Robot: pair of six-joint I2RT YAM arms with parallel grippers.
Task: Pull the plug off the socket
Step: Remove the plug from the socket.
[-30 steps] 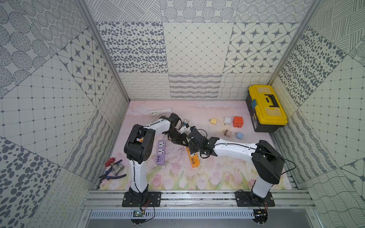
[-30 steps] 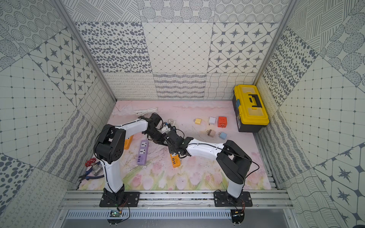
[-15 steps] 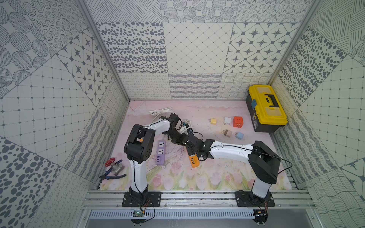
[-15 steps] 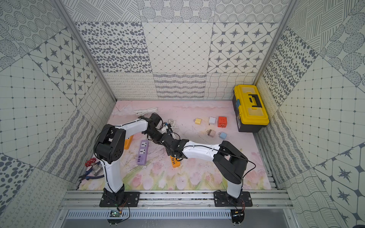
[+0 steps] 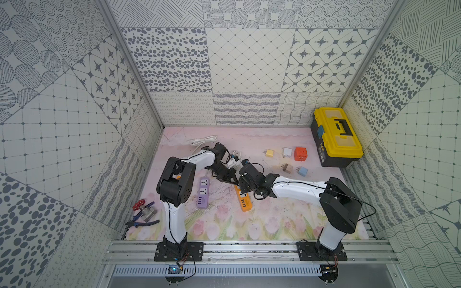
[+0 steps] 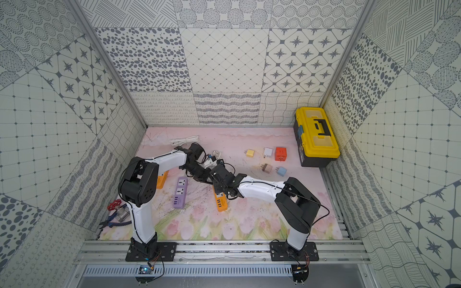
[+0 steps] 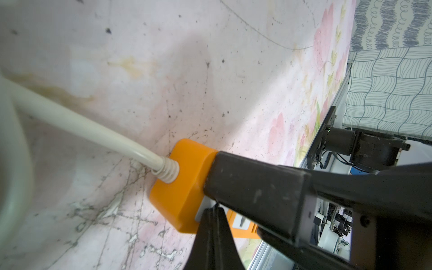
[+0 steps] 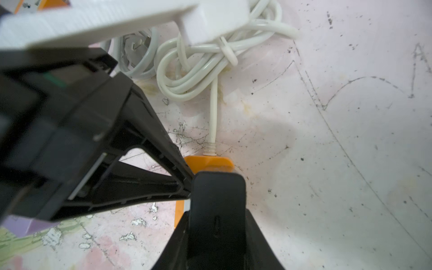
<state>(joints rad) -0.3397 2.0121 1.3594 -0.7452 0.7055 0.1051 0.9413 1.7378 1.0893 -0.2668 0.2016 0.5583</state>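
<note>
- Socket = orange power strip point(image 5: 245, 203), lying flat mid-table point(image 5: 274, 224), near a purple power strip point(image 5: 203, 192) but not touching it.
- Left hand point(image 5: 230, 180) and right hand point(image 5: 241, 185) are both down on the orange strip's cord end, with their tips right up against each other in both top views.
- Left hand: fingers pressed together, tip on the strip's top face, close to where the white cord point(image 7: 81, 126) goes in.
- Right hand: fingers partly open, sitting flat on that same end, and it's clamped around a black block.
- Plug: honestly can't make it out. In the left wrist view a pale grey sliver peeks out under the fingers, but I can't tell if that's it.
- The cord runs back from the strip to a tied-up coil point(image 8: 187, 77).
- Over on the right there's a yellow toolbox point(image 5: 336, 134) against the wall. A handful of small adapter cubes point(image 5: 300, 153) sit between it and the arms, well apart from both hands.
- Pliers point(image 5: 142, 222) sit at the front left.
</note>
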